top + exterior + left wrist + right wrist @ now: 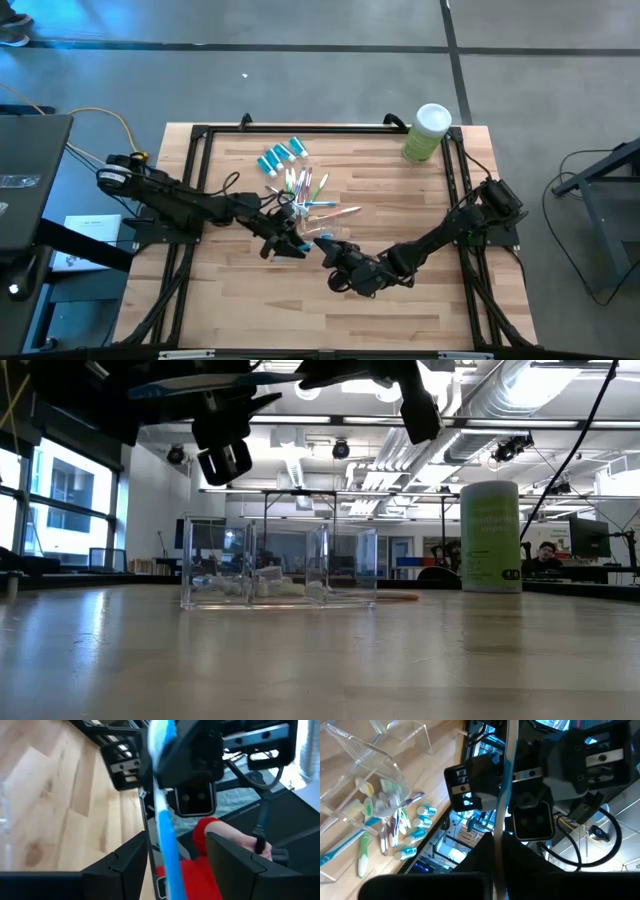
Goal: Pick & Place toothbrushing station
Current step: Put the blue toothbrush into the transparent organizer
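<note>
- The right gripper (497,839) had its jaws clenched on a blue brush (167,845), gripping it at one end.
- The left gripper (176,839) faced it head-on, jaws released and spread. The brush ran through the gap between them, clear of both fingers (131,862).
- Both grippers met near the middle of the surface (420,300), lifted off it. The left arm came in from the left edge and the right arm from the right edge.
- Just beyond the grippers, toward the far side, the other toothbrushes (308,190) lay loose in a fanned heap.
- The tubes (280,157) lay in a small cluster beyond that heap, near the far rail.
- A clear holder (280,565) stood upright on the surface, seen in the low view. I could not pick out the cup with any certainty.
- A green canister (428,132) with a white lid stood at the far right corner, well apart from everything else.
- Off the surface, a person's red sleeve (210,832) showed behind the right gripper in the left wrist view.
</note>
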You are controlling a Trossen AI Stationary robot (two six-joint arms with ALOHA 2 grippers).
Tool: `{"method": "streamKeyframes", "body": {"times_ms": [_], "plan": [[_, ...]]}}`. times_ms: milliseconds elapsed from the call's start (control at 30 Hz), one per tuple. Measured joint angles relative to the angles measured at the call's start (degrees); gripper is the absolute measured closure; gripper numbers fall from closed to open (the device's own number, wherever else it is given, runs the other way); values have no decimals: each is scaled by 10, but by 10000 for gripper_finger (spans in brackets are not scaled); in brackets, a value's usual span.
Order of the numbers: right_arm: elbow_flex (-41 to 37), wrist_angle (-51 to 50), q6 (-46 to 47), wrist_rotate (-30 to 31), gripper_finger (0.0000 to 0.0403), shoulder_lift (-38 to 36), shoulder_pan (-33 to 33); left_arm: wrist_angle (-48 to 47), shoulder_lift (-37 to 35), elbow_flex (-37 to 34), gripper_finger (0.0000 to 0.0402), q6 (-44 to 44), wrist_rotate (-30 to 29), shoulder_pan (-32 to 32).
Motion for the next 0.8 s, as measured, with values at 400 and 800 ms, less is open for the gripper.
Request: {"method": "streamKeyframes", "body": {"times_ms": [400, 800], "plan": [[0, 0, 2, -6, 392, 0, 2, -34, -2, 0, 227, 1, 3, 1], [0, -2, 2, -13, 365, 0, 2, -34, -2, 0, 332, 35, 0, 1]]}}
